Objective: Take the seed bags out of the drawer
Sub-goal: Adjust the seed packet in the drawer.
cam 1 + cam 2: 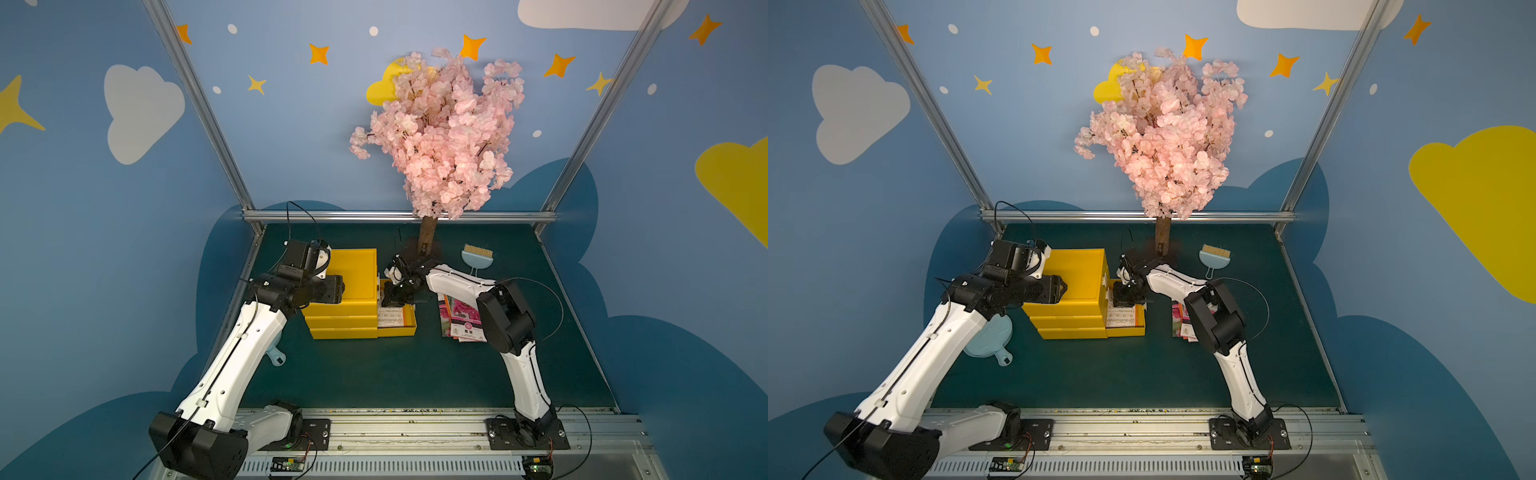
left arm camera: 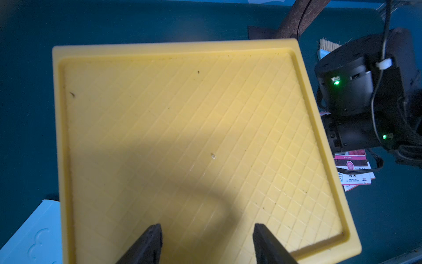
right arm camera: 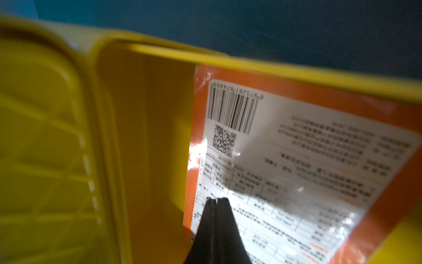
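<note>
The yellow three-drawer cube stands left of centre, and its bottom drawer is pulled out toward the right. One seed bag lies in that drawer with its orange and white back up, seen also in a top view. My right gripper is shut, its tips down at that bag's near edge; whether they pinch it does not show. More seed bags with pink flowers lie on the mat to the right of the drawer, partly under my right arm. My left gripper hangs open over the cube's lid, holding nothing.
A light-blue brush lies at the back right. A light-blue dustpan sits under my left arm, left of the cube. The pink blossom tree's trunk stands just behind the drawer.
</note>
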Tool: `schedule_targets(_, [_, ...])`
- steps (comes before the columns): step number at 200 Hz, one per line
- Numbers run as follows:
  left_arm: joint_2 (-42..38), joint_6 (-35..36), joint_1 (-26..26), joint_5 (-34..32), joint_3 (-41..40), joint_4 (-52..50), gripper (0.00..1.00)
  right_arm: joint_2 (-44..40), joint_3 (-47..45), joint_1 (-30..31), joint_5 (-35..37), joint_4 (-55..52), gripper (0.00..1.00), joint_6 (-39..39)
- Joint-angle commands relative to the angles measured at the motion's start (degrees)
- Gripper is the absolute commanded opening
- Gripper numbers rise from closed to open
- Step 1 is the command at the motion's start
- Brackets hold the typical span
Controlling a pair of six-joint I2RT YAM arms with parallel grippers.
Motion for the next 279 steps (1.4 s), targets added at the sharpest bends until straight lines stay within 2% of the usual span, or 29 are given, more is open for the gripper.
schedule_targets(1, [1.01, -0.76, 0.26, -0.38, -1.69, -5.99, 0.68, -0.63, -0.38, -0.47, 2.62, -2.03, 0.0, -0.96])
schedule_targets(44, [1.25, -0.88, 0.19, -0.03, -1.45, -5.84, 0.68, -3.46, -0.91, -0.82, 9.89, -6.28, 0.0, -3.92])
schedule_targets(86, [1.43, -0.73, 0.18, 0.05, -1.08, -5.68, 0.68, -4.96, -0.14, -1.09, 13.31, -8.71, 0.0, -5.91])
schedule_targets(177, [1.26, -0.56, 0.25, -0.12, -1.17, -5.64, 0.68, -1.2, 4.83, -0.08, 14.6, -11.48, 0.0, -7.12])
schedule_targets(279, [1.41, -0.59, 0.27, -0.11, -1.78, -5.29, 0.68, 3.88, 7.38, 1.5, 12.75, -11.18, 0.0, -5.91])
